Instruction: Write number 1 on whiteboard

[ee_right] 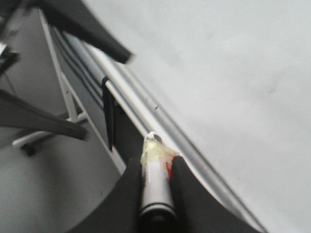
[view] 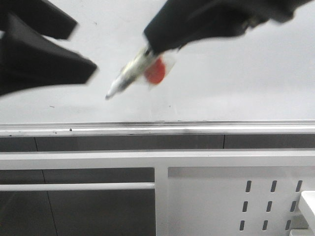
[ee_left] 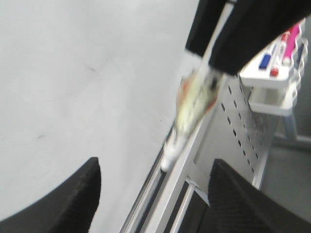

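Observation:
The whiteboard [view: 236,83] fills the upper front view, with its silver ledge [view: 157,129] below. No number 1 shows on it, only faint specks. My right gripper [view: 160,46] is shut on a white marker pen [view: 125,74] wrapped in clear tape with a red spot. The pen points down-left, tip near the board; I cannot tell if it touches. In the right wrist view the fingers [ee_right: 182,174] clamp the pen [ee_right: 155,182]. My left gripper [view: 84,46] is open and empty left of the pen. In its wrist view the pen [ee_left: 192,104] hangs ahead of the open jaws.
A white perforated metal panel [view: 236,196] and white frame bars [view: 78,160] stand below the ledge. A white rack with coloured markers [ee_left: 277,58] sits beside the panel. The two grippers are close together in front of the board.

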Controlling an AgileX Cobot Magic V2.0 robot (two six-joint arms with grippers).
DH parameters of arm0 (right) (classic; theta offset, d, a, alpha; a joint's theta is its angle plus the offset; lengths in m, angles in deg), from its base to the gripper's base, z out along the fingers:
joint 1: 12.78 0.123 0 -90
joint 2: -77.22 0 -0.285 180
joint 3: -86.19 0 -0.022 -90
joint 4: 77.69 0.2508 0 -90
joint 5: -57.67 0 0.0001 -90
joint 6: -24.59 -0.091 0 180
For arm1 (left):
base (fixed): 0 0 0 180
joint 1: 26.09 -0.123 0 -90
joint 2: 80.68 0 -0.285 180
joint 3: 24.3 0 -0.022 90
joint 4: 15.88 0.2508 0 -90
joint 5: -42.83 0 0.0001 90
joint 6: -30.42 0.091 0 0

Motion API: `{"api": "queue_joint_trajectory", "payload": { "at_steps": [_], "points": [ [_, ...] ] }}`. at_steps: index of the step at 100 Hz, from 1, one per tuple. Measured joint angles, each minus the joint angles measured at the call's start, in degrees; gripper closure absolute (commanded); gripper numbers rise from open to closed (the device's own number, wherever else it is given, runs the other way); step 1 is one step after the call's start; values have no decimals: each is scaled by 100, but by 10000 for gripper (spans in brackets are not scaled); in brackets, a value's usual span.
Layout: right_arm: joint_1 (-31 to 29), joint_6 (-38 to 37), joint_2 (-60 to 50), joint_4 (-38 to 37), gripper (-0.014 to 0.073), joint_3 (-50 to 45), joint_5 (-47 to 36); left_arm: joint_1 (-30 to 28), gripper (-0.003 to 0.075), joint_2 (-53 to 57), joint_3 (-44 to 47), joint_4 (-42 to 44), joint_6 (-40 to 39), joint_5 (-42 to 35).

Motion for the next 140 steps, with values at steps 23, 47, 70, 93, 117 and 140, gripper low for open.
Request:
{"api": "queue_joint_trajectory", "payload": {
  "at_steps": [23, 47, 70, 93, 117, 140],
  "points": [
    [-75, -74, -1049, 48, 659, -564, 11, 0, 594, 1544, 409, -850, 0, 523],
    [-395, -84, -1867, 363, 659, -1238, -207, -465, 740, 2653, 928, -1308, -12, 397],
    [-1064, -96, -1985, 418, 660, -1293, -640, -1820, 740, 3052, 1481, -2278, -36, -793],
    [-1081, -96, -1985, 418, 663, -1250, -892, -2945, 740, 3052, 2082, -3532, -40, -2131],
    [-1081, -96, -1681, 396, 663, -856, -873, -3149, 740, 3052, 2183, -3680, -49, -2256],
    [-1081, -96, -1134, 381, 663, -674, -963, -3149, 740, 3052, 2183, -3694, -49, -2257]
  ]
}}
